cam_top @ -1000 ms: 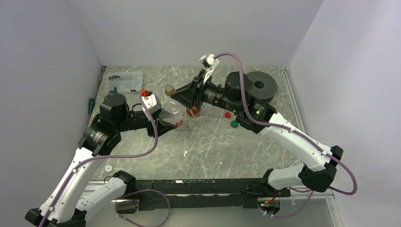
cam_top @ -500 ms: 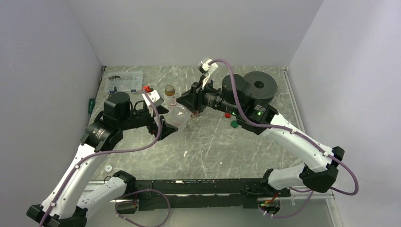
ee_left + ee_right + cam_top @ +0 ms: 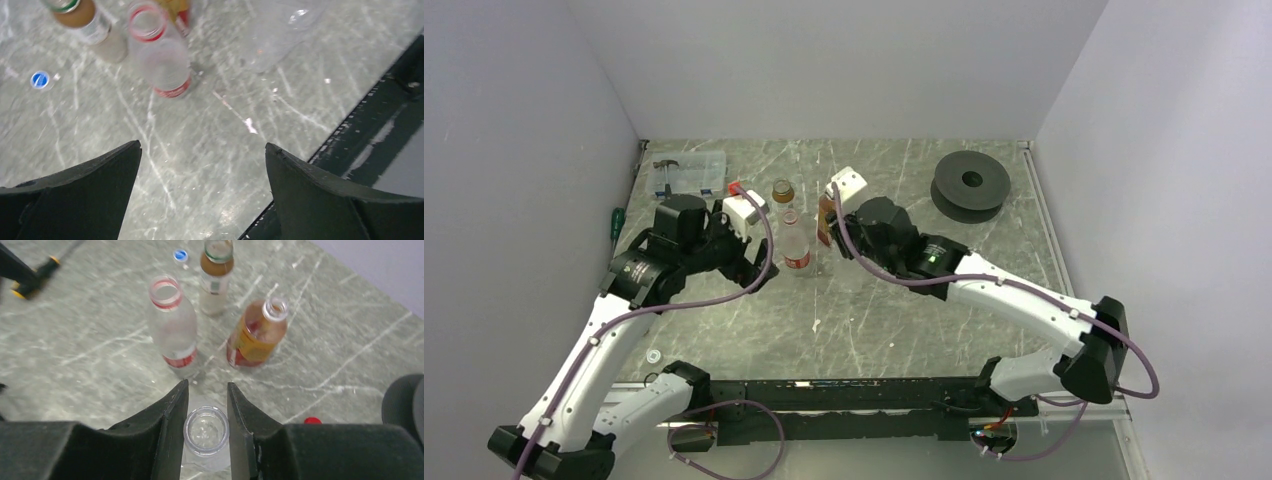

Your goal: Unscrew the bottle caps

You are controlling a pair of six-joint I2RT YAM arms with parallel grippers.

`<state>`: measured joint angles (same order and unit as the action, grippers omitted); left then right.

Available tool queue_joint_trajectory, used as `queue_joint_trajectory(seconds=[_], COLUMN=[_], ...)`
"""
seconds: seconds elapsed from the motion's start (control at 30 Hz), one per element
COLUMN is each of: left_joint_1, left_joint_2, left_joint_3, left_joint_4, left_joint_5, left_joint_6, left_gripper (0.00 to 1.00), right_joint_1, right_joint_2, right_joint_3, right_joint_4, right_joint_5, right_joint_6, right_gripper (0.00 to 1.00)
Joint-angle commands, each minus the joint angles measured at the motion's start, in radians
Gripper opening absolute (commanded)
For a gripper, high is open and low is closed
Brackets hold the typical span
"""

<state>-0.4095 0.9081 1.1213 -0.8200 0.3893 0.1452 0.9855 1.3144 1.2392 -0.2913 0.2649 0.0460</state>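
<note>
Four bottles: three stand upright in a close group on the far middle of the counter point(image 3: 874, 320), the plain one is held up at a tilt, and I see no cap on any mouth.
What changed: one second ago the left gripper point(image 3: 202, 147) held the plain bottle tilted above the counter, and the right arm was over the amber bottle point(image 3: 257, 332). Now the right gripper alone holds the plain bottle, and the left arm has drawn back to the near left.
Left jaws: spread wide with nothing between them, well apart from the bottles.
Right gripper point(image 3: 207, 385): it has come to the near side of the group. Its jaws are clenched on the neck of the plain bottle point(image 3: 206, 432), against both sides as far as the wrist view shows.
Meaning for the task: the unscrewing itself seems finished, or very near it, because every mouth is open.
Amber bottle: amber liquid behind a yellow and red label.
Short bottle point(image 3: 215, 275): brown at the shoulder and pale below. I cannot tell if this is liquid or label.
Red-labelled bottle: looks empty, with a red ring at the mouth.
Plain bottle: looks empty through its mouth.
Loose caps: a blue-and-white cap point(image 3: 180, 255) lies far left of the short bottle. A red cap point(image 3: 312, 421) lies right of the amber bottle, near the black spool point(image 3: 970, 180).
</note>
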Motion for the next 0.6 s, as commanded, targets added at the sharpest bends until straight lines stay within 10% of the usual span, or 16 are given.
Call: queue_joint_trajectory(seconds=[0.0,0.57], left_joint_1=[0.039,0.299], left_joint_2=[0.000,0.184], left_joint_3=[-0.050,-0.098], left_joint_4=[0.034,0.116], left_joint_5=[-0.161,-0.155], left_joint_6=[0.013,-0.013], left_gripper=[0.99,1.00], right_joint_1=[0.005,0.003], right_joint_2=[0.005,0.104], right_joint_3=[-0.086,-0.216], right_joint_4=[0.207,0.361], right_joint_5=[0.144,0.213], right_joint_6=[-0.026,0.064], right_gripper=[0.00,0.00])
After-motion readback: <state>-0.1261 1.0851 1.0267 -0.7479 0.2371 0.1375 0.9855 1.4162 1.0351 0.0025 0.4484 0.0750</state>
